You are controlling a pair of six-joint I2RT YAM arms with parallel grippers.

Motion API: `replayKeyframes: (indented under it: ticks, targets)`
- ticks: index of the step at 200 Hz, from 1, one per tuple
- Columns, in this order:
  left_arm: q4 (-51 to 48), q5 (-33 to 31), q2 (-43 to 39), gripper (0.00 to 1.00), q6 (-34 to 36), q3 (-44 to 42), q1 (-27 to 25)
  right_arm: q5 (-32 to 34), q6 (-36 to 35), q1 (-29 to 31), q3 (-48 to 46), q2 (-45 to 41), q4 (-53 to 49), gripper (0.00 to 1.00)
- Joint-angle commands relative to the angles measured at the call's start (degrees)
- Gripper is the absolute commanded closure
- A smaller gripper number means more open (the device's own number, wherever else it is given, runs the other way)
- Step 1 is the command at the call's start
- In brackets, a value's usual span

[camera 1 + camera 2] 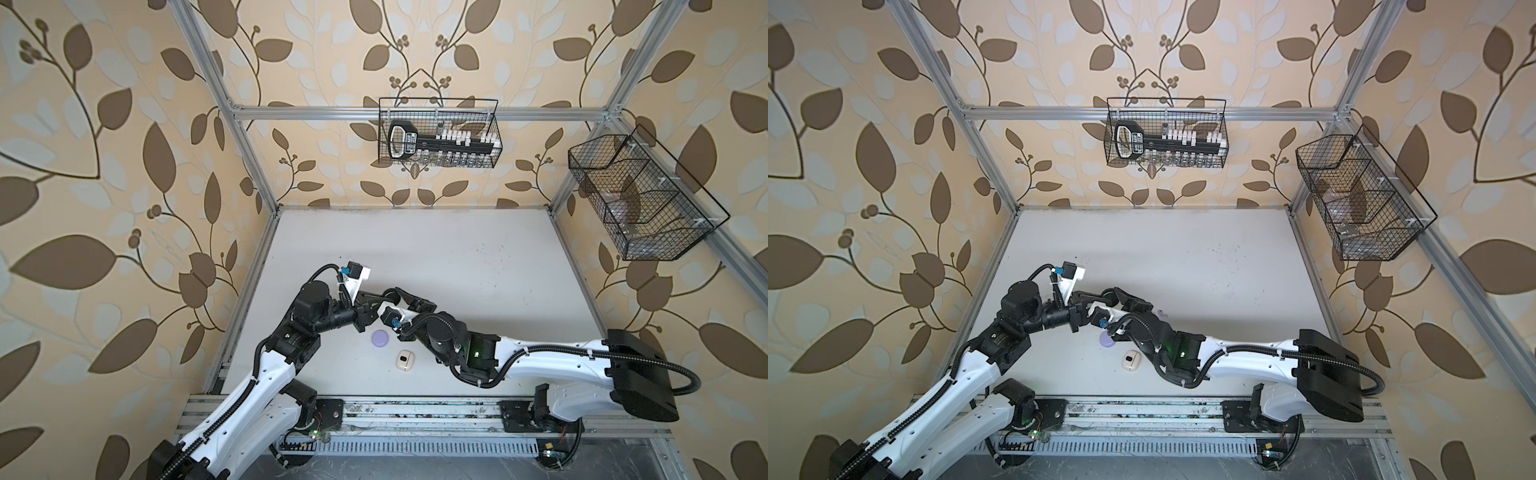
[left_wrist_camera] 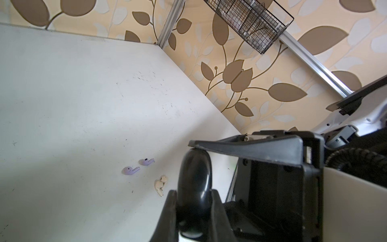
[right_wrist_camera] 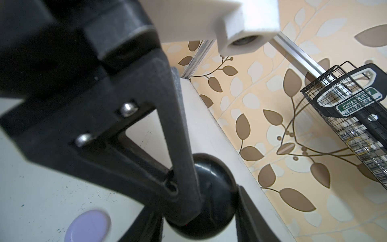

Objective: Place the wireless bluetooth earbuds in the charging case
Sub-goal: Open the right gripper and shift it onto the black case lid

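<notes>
A glossy black charging case (image 2: 195, 167) hangs above the table mid-left, held from both sides. My left gripper (image 2: 193, 192) is shut on it. My right gripper (image 3: 199, 201) grips the same black case (image 3: 217, 178) from the opposite side, with one left finger crossing in front. In both top views the two grippers meet tip to tip (image 1: 388, 296) (image 1: 1108, 296). Two lavender earbuds (image 2: 130, 170) (image 2: 146, 161) and a cream-white pair (image 2: 160, 185) lie loose on the white table. A shut lavender case (image 1: 380, 338) and a shut cream case (image 1: 404, 360) rest nearer the front.
A wire basket (image 1: 438, 133) holding a black-handled tool hangs on the back wall. Another wire basket (image 1: 640, 195) hangs on the right frame rail. Aluminium posts (image 1: 253, 166) edge the table, and a metal rail (image 1: 415, 411) runs along the front.
</notes>
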Motion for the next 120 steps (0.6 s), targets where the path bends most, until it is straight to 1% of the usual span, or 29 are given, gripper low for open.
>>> replayKeyframes:
  ticks: [1, 16, 29, 35, 45, 49, 58, 67, 76, 83, 105, 120]
  targets:
    - [6.27, 0.3, -1.33, 1.0, -0.23, -0.92, -0.6, -3.19, 1.14, 1.73, -0.69, -2.27, 3.24, 0.43]
    - [8.06, -1.49, -2.48, 1.0, -0.13, -2.52, -0.6, -5.39, 2.03, 1.75, -3.6, -5.05, 4.45, 0.36]
    - [10.52, -4.28, -3.88, 1.0, 1.0, -4.75, -0.6, -7.35, 2.92, 1.75, -7.0, -8.28, 6.48, 0.3]
    - [12.52, -4.85, -4.45, 1.0, 2.31, -6.29, -0.6, -8.2, 3.4, 1.74, -8.78, -10.07, 7.61, 0.28]
    - [18.32, -2.86, -4.93, 1.0, 6.64, -9.98, -0.66, -9.58, 4.71, 1.74, -11.67, -13.28, 9.24, 0.25]
    - [20.19, -3.02, -5.01, 1.0, 7.6, -11.34, -0.68, -10.09, 5.34, 1.74, -12.74, -14.51, 9.55, 0.24]
    - [22.85, -6.32, -5.12, 1.0, 8.08, -13.64, -0.66, -11.36, 7.02, 1.66, -14.63, -17.33, 9.52, 0.23]
    - [23.3, -9.15, -4.97, 1.0, 8.71, -14.87, -0.68, -11.9, 8.81, 1.66, -16.32, -20.11, 9.22, 0.21]
    - [23.74, -7.8, -4.86, 1.0, 10.63, -15.89, -0.68, -11.83, 10.56, 1.66, -17.51, -22.31, 8.29, 0.21]
    - [26.16, -6.22, -4.77, 1.0, 11.79, -17.29, -0.68, -11.72, 11.58, 1.7, -18.4, -23.78, 7.47, 0.21]
    - [35.25, -5.59, -4.14, 1.0, 11.77, -21.74, -0.76, -10.99, 14.93, 1.66, -21.43, -27.09, 7.34, 0.21]
    - [38.75, -4.12, -3.72, 1.0, 11.67, -23.14, -0.8, -11.62, 16.03, 1.74, -22.68, -27.87, 7.47, 0.2]
